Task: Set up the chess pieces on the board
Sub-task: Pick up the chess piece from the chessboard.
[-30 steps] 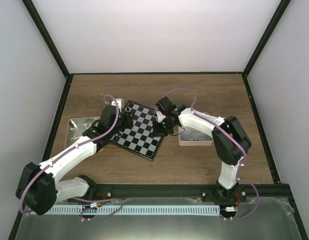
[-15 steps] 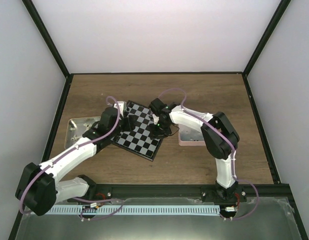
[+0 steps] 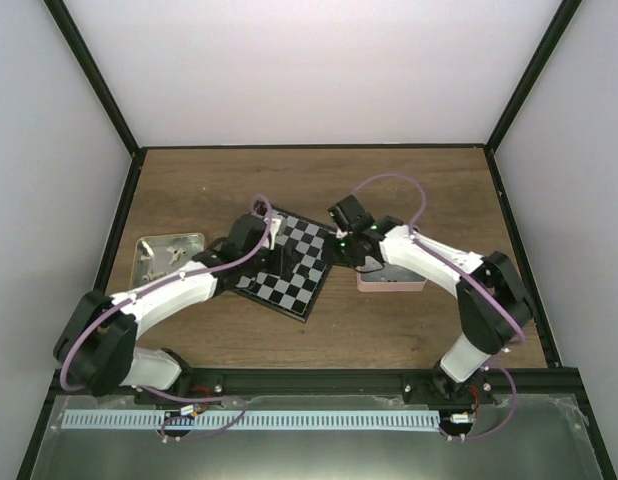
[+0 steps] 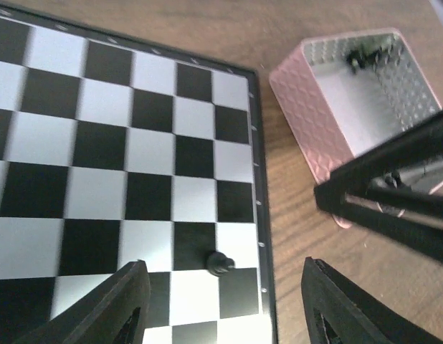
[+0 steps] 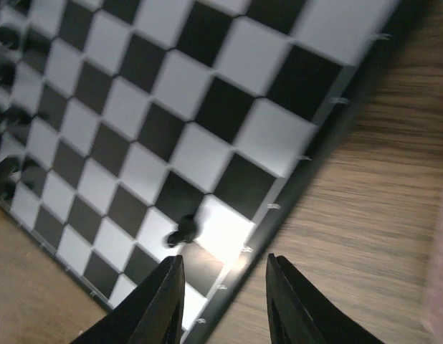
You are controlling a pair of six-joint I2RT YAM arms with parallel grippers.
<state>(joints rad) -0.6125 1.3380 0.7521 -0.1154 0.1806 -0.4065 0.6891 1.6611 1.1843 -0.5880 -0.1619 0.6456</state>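
Looking down from above, I see the board [image 3: 301,283] lying askew in the middle of the wooden table [image 3: 409,190]. The pink tray [image 3: 391,281] sits just beside it at 3 o'clock, and a grey metal tray [image 3: 141,262] at 9 o'clock holds pale pieces [image 3: 174,255]. Both arms reach in over the board. The left gripper [image 4: 223,297] hangs above the board's 3 o'clock side, fingers spread with nothing between them. Just ahead of the gap, at 12 o'clock, a lone black pawn [image 4: 218,263] stands on a square close to the rim facing the pink tray. The right gripper [image 5: 225,287] hovers over that same edge, jaws parted and empty too, with the pawn at 11 o'clock from its gap. A few dark pieces [image 4: 365,54] huddle in the pink tray's far corner. More dark pieces [image 5: 3,72], blurred, line the board's opposite edge.
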